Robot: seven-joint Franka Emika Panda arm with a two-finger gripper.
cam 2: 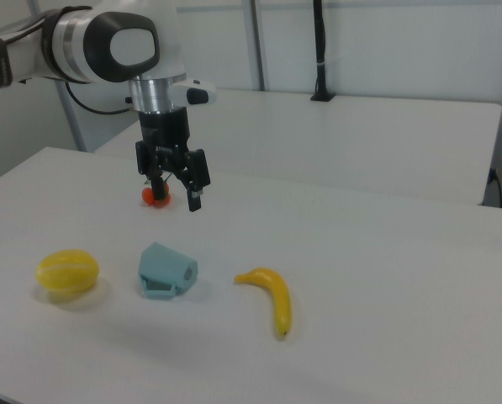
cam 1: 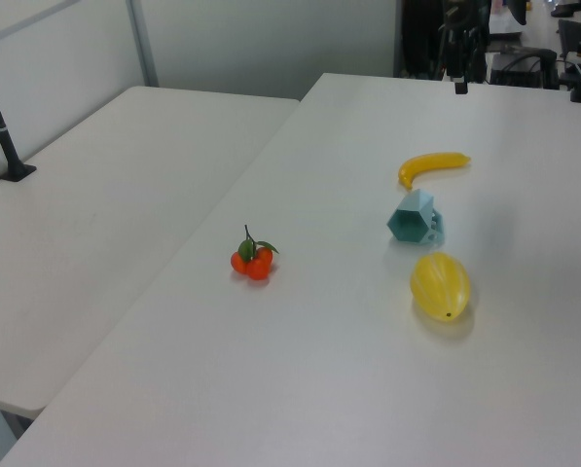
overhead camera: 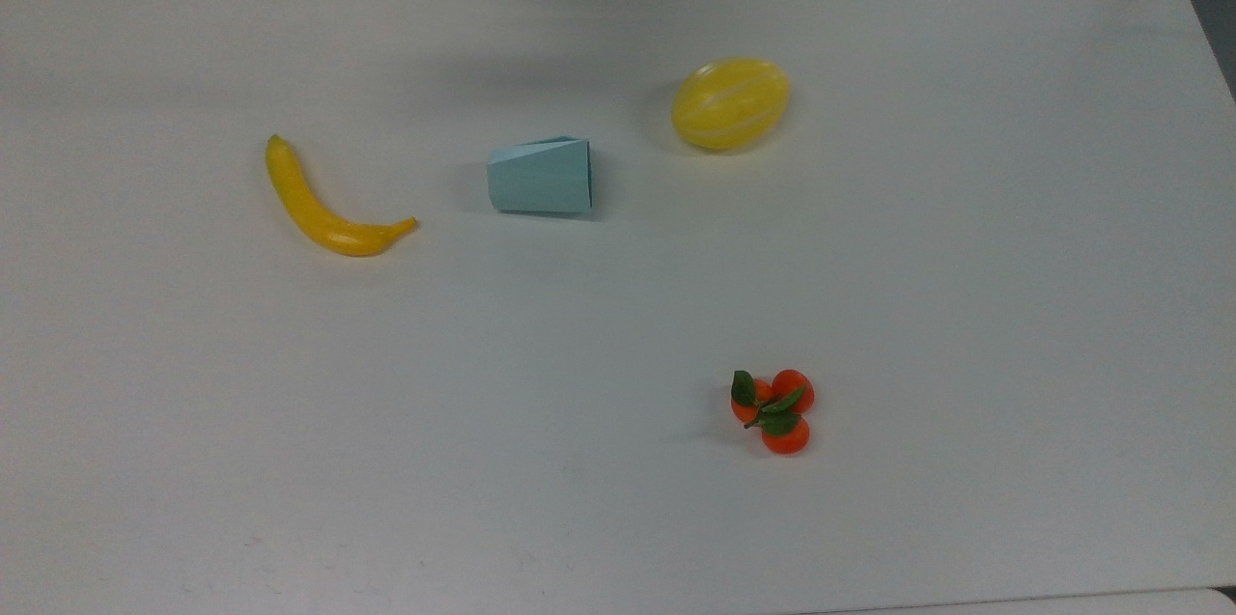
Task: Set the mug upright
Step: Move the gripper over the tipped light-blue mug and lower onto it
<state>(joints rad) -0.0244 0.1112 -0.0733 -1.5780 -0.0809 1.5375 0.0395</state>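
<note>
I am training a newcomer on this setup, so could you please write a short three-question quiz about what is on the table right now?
1. True or false: the mug stands upright.
2. In the top view, which lies between the banana and the melon? A) the oranges B) the mug C) the pincer
3. How many oranges are in the cluster?

Key
1. False: it lies on its side on the table.
2. B.
3. Three, with green leaves.
</note>
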